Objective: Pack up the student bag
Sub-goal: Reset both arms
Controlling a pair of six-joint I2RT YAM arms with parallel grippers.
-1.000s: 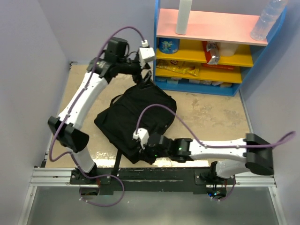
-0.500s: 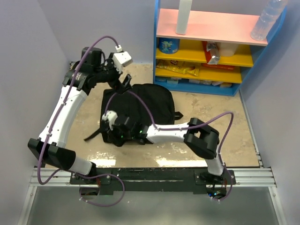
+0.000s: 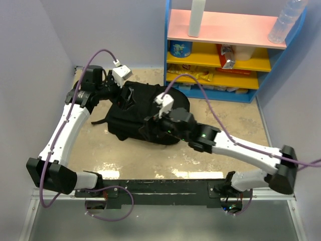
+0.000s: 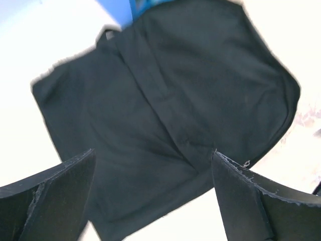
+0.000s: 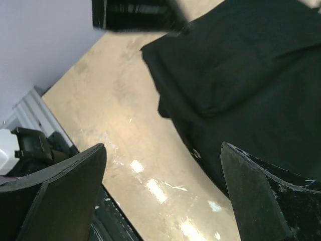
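Student bag (image 3: 155,103) lies slumped mid-table (image 3: 225,123), just before the shelf (image 3: 220,55). The left gripper (image 3: 125,96) and right gripper (image 3: 149,131) hover over it, both jaws wide, holding nothing. A pinch on the slack fabric may slip, or merely drag the bag sideways.

Blue shelf unit (image 3: 230,29) back right; white tube (image 3: 196,17), clear bottle (image 3: 286,21) on top.

From above, the right arm (image 3: 241,148) hides part of the bag's (image 3: 143,105) middle and right side, and the left arm's (image 3: 70,125) jaws cover its far-left corner. In the right wrist view the bag runs off the right edge, and a blurred black shape (image 5: 135,15) beyond it cannot be identified.
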